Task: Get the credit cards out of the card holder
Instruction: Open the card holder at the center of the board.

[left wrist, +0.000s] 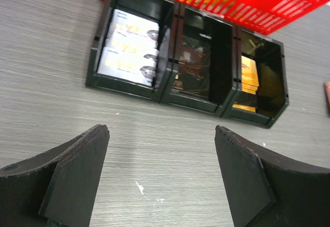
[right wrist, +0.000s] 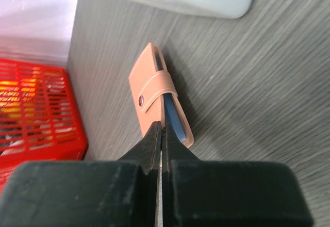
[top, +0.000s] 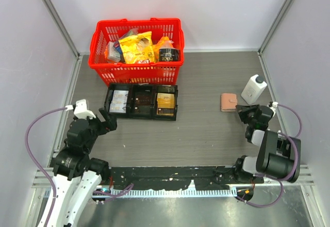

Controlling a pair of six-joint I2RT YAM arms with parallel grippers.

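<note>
Top external: the card holder lies folded, tan-pink, on the bench beside a white bottle, the right claw just near it; left wrist: the left claw gapes wide; right wrist: right claw pinched together, tips at the card holder's edge, its tab snapped, blue showing inside.

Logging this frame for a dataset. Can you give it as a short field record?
wallet: closed, tab snapped, lying flat
right gripper: shut, tips at wallet's edge
left gripper: open, empty, facing tray
tray: three compartments, in front of basket
basket: red, holds packets
bottle: white, right of wallet
</note>
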